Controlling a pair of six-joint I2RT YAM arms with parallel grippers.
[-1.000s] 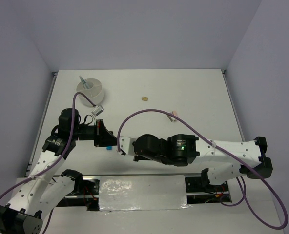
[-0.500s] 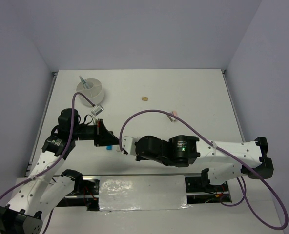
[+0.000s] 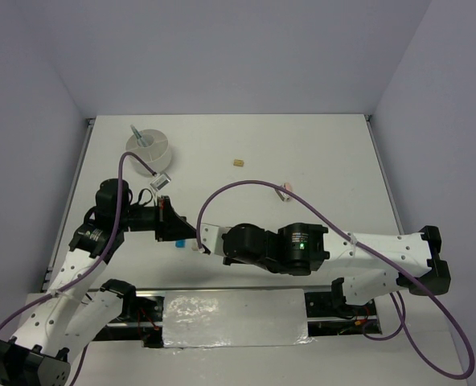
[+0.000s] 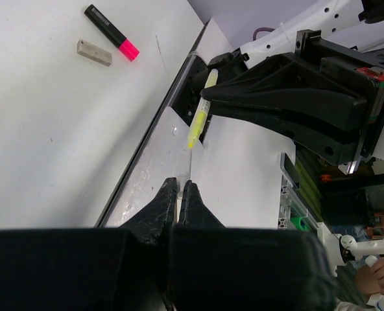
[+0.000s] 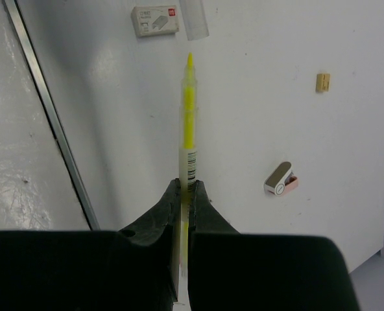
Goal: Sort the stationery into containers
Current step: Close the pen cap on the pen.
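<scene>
Yellow-green stick (image 5: 189,116) is clamped by its barrel in my right gripper (image 5: 184,188), tip bare, on the near side of the white cup (image 3: 148,149). Left gripper (image 4: 180,188) is closed, its jaws pinching a clear cap (image 5: 193,19) just clear of the stick's tip. I note a tan eraser (image 3: 237,162) and the pink highlighter (image 3: 286,190) lying well right of the cup.
</scene>
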